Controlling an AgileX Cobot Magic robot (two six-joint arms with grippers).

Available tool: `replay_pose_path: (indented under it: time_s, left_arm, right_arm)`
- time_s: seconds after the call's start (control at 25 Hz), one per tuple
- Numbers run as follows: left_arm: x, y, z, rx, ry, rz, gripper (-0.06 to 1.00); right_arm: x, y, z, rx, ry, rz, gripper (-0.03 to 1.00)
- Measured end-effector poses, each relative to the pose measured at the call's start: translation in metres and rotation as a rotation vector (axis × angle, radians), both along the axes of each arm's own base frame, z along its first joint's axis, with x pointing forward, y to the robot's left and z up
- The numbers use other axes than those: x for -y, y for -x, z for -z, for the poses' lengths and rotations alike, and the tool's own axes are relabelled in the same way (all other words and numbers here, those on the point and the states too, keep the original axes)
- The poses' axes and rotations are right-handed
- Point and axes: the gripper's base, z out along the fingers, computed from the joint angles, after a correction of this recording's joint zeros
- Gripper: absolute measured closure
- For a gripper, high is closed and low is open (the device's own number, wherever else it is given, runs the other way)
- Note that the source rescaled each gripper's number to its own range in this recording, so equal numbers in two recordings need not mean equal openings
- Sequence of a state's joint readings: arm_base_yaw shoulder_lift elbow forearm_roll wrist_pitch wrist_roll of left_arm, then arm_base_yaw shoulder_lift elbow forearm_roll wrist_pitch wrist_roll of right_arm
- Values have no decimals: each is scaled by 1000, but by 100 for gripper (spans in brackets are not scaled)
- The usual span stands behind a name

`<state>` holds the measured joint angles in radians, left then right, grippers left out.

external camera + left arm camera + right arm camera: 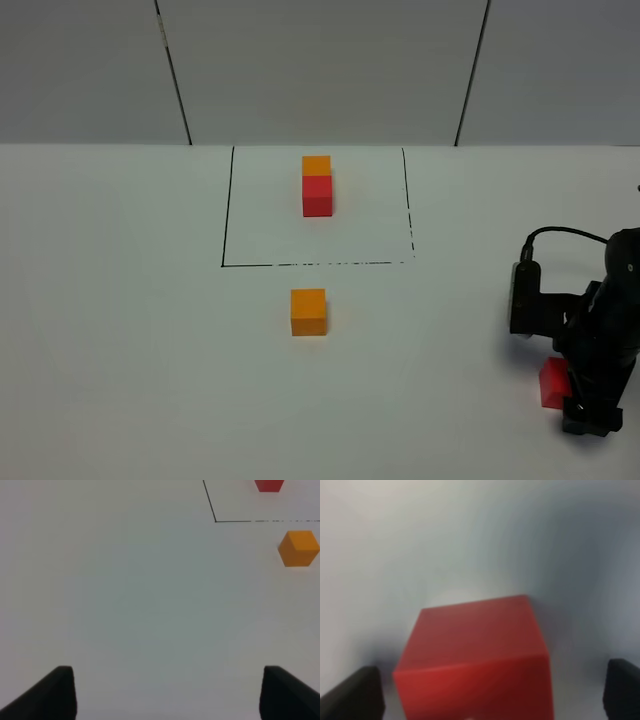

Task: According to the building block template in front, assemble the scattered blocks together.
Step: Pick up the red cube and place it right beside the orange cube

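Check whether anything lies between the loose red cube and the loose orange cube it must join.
Nothing visible does. Only bare table lies between the red cube and the orange cube; the template sits farther back, off that path.

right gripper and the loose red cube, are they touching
Apart. The right wrist view shows the loose red cube inside the open right gripper, with bare table between it and each fingertip.

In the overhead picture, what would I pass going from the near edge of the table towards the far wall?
Near to far: loose red cube → loose orange cube → front line of the black drawn rectangle → template pair, its red half first, its orange half behind.
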<state>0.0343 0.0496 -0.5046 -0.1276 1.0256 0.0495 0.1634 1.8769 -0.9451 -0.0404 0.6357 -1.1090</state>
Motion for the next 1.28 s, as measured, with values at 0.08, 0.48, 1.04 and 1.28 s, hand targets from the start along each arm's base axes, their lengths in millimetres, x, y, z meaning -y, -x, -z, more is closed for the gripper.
replay_pose_path:
  time_s: [0.08,0.48,1.04,1.28]
  left_arm:
    - [0,0,0,0,0,0,7]
    - [0,0,0,0,0,0,7]
    - [0,0,0,0,0,0,7]
    - [0,0,0,0,0,0,7]
  right_arm:
    - [0,0,1,-3,-1,2,17]
    - [0,-1,8,-19,-3,8,65]
    - [-16,-8,-27,-7,24,-91,78]
    - [-54,-29,-57,51,115,-191,78]
